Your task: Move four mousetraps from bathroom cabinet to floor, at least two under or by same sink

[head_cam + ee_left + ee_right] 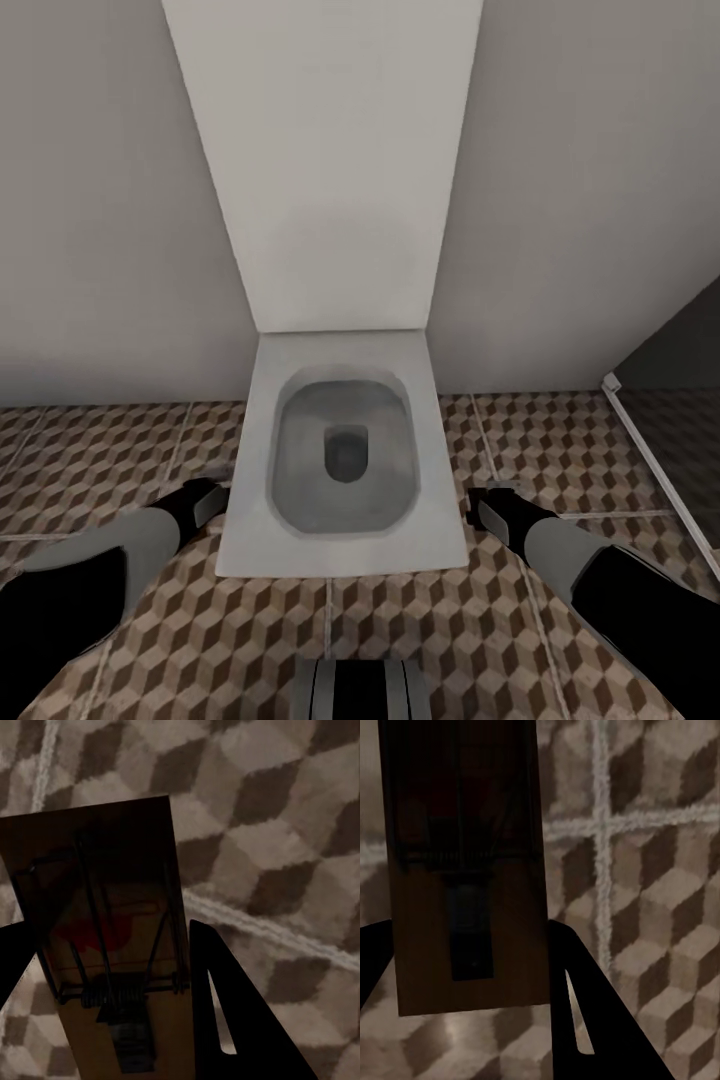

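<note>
In the left wrist view a flat brown mousetrap (112, 885) with wire parts and a red patch sits between my left gripper's (112, 1020) dark fingers (232, 1012), above the cube-patterned bathroom floor (277, 832). The right wrist view gives the same picture: my right gripper (465, 975) is shut on a second mousetrap (465, 832) over the tiles (660, 892). From the head view, both arms hang low, the left gripper (205, 500) and right gripper (490, 505) either side of a toilet. The cabinet and the sink are out of view.
A white toilet (345, 450) stands directly ahead against a tall white panel (330, 170) and a grey wall. A white-framed shower partition (650, 455) with dark floor behind it borders the right. Patterned floor tiles (110, 460) spread on both sides.
</note>
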